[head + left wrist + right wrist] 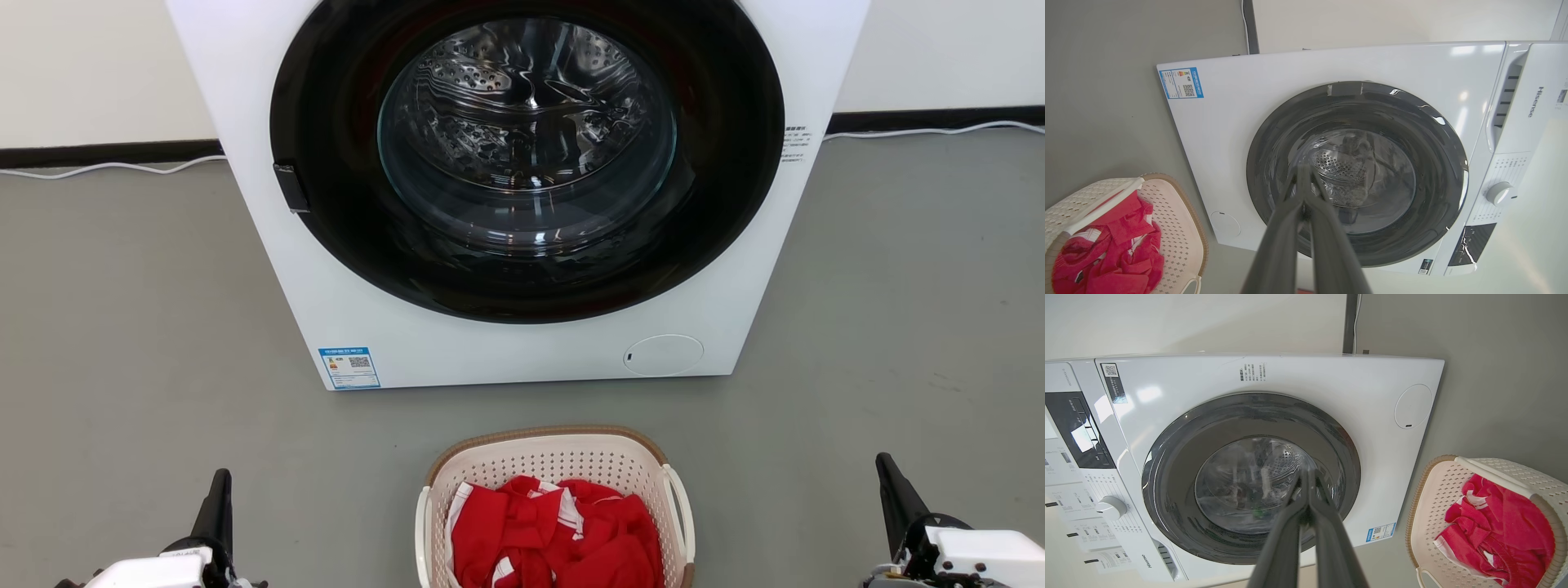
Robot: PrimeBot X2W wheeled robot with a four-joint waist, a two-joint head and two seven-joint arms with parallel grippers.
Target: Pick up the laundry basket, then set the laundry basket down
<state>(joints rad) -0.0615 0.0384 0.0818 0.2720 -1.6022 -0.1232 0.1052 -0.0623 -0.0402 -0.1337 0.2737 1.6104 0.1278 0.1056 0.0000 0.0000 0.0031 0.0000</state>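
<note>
Laundry basket (543, 431): stood on the grey floor (122, 327), near and centre, between both grippers and touching neither. Perforated plastic, judged light and fairly stiff, though the walls might flex. Contents: red cloth (555, 535), soft, likely adding little weight. Suggested hold: left loop handle (422, 531) and right loop handle (682, 510), one per gripper. Left gripper (220, 490) and right gripper (890, 478): fingers pressed together, holding nothing. Washing machine (522, 359): white, just beyond the basket.

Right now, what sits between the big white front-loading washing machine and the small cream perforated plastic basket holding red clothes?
Nothing. In the head view, a strip of bare grey floor separates the white washing machine from the cream perforated laundry basket.
</note>
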